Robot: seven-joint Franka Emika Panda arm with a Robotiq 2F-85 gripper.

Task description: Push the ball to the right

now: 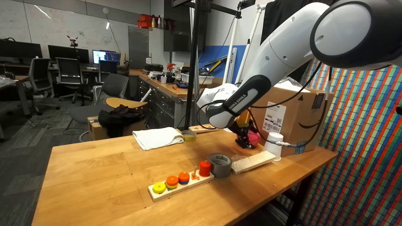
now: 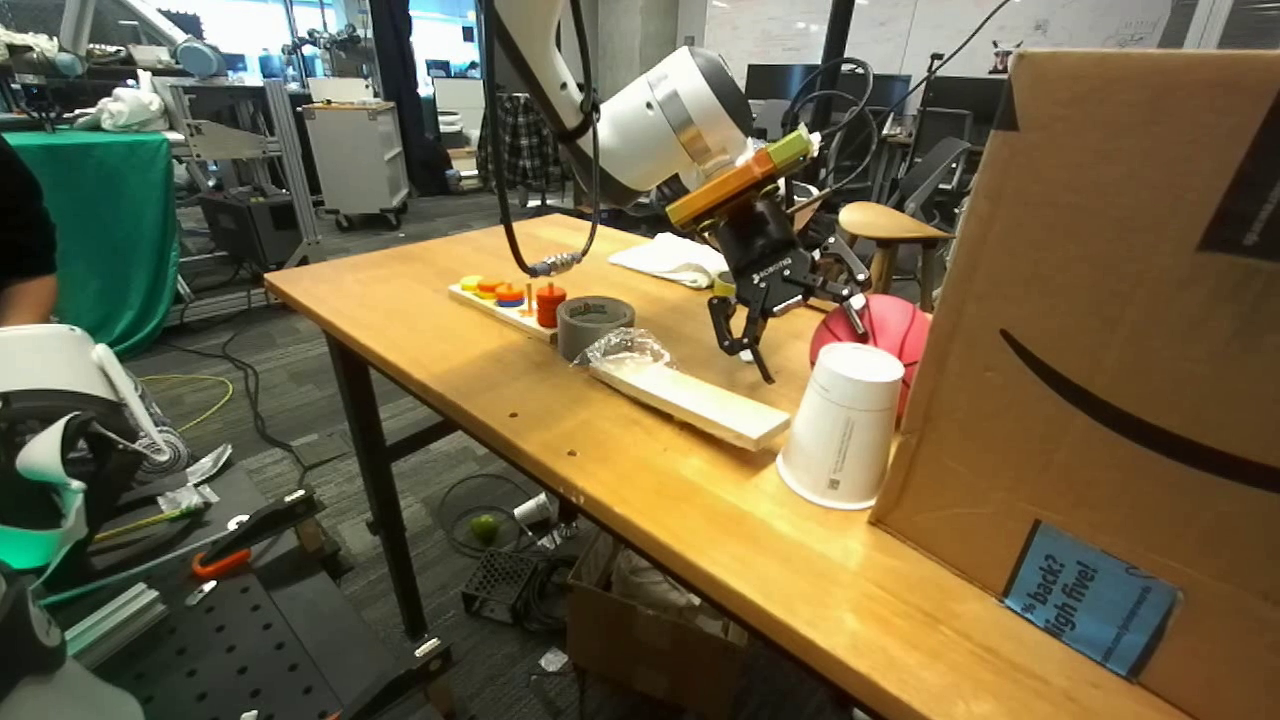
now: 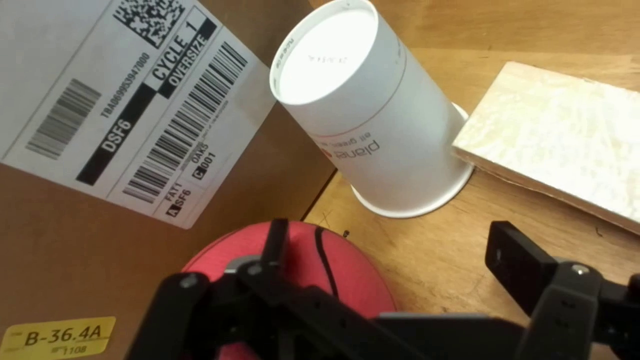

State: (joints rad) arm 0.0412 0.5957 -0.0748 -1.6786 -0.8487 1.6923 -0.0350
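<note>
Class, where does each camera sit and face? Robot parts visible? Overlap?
Exterior view: near the box, looking over the table; arm, end effector show.
Exterior view: nearer the stacking toy, looking across, box at right; same parts.
Wrist view: wrist-mounted, angled down at ball, cup; fingers show.
Both exterior views share the stacking toy.

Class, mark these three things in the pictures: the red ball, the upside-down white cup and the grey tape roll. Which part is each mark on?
Red ball [image 2: 890,323]: exterior view, upper part of its surface.
White cup [image 3: 387,131]: wrist view, middle of its side wall.
Grey tape roll [image 1: 221,170]: exterior view, its outer side.
</note>
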